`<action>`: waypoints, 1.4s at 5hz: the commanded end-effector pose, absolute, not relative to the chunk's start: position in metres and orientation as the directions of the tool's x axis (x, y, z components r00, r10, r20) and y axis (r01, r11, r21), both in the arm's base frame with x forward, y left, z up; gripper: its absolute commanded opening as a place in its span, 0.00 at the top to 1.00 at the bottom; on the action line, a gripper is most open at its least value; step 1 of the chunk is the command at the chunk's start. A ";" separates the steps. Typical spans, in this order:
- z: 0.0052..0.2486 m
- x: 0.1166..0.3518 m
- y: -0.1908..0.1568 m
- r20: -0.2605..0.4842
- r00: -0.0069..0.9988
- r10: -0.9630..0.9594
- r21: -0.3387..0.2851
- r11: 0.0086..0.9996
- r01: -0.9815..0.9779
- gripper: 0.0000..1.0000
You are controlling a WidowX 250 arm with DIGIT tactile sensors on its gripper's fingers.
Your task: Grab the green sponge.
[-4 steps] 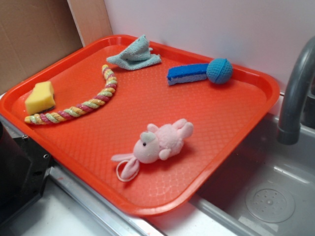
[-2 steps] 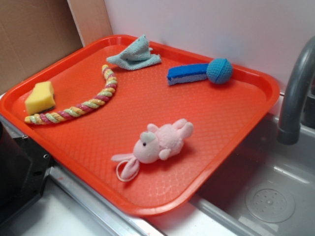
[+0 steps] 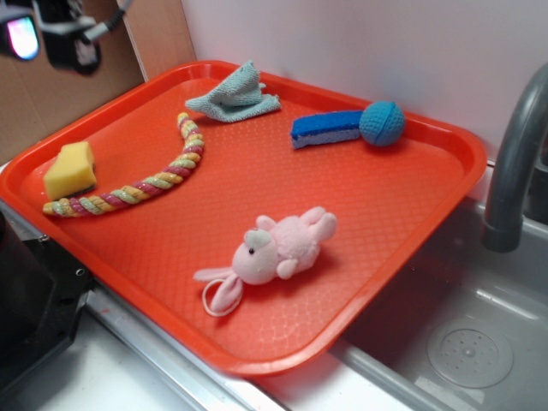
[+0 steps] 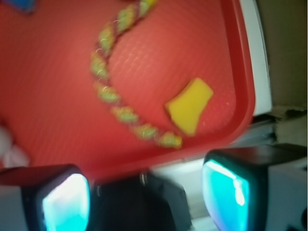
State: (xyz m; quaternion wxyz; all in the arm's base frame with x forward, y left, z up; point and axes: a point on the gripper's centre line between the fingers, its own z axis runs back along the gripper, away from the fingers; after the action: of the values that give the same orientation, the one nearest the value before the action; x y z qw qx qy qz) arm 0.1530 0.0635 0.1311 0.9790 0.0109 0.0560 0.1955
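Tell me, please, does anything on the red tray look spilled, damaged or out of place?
Nothing stands out. The green sponge sits whole beside the rope toy near the tray edge, nothing spilled. The gripper is above it, apart.

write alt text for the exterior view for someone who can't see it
An orange plastic tray holds a chunky yellow foam sponge at its left edge beside a curved braided rope toy, with a pink plush bunny in front. The robot gripper hangs at the top-left corner.

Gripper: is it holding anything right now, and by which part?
Nothing. The gripper is open and empty, well above the sponge.
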 end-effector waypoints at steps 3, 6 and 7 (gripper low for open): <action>0.071 0.144 0.108 0.159 0.613 0.774 0.002 0.620 -0.785 0.00; 0.018 0.152 0.113 0.068 0.694 0.717 0.071 0.691 -0.720 0.00; 0.012 0.153 0.111 0.047 0.691 0.721 0.091 0.686 -0.722 0.55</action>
State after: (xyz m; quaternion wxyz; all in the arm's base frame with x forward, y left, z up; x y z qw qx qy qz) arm 0.1631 0.1096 0.0145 0.9191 0.0504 -0.0166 0.3904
